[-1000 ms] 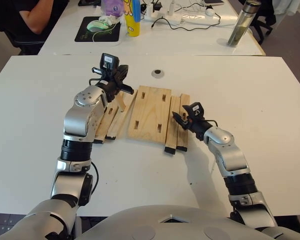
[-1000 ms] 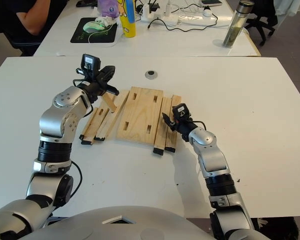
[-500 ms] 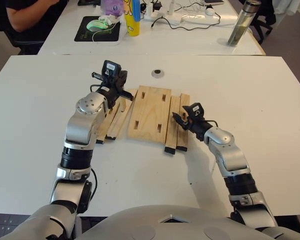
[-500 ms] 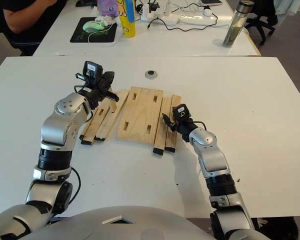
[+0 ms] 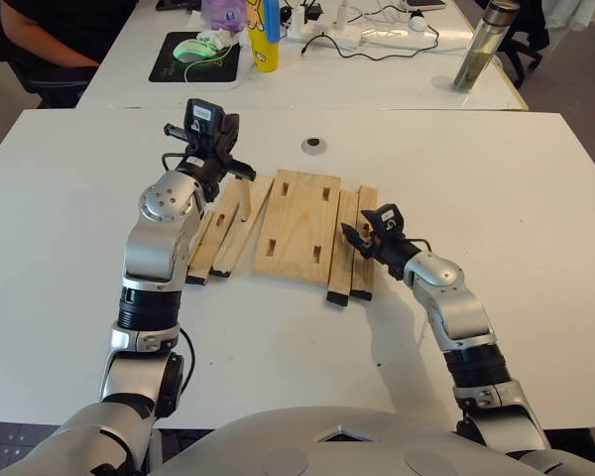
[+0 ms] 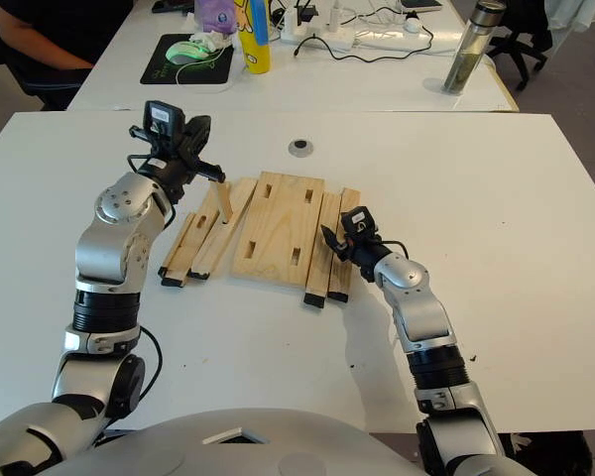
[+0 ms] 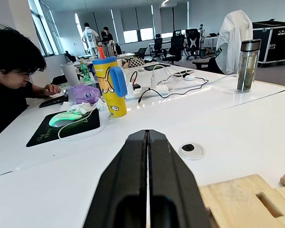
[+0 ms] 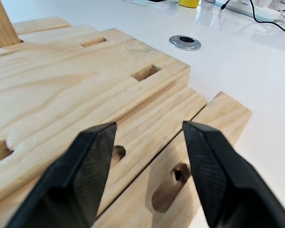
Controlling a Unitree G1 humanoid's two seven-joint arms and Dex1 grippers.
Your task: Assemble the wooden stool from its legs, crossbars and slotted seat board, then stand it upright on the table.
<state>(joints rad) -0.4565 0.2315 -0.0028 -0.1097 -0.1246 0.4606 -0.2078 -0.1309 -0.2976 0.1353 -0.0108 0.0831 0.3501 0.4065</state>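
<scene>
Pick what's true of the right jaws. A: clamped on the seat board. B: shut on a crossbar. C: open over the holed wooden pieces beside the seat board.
C: the right gripper has its jaws apart, holed wooden pieces beside the seat board showing between them.

seat board (image 5: 297,223) on table (image 5: 535,198) | legs (image 5: 353,248) touching its right edge | bars (image 5: 223,233) just left

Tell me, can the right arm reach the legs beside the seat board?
Probably yes: the right gripper hovers open just over the two legs, and nothing lies between them.
</scene>
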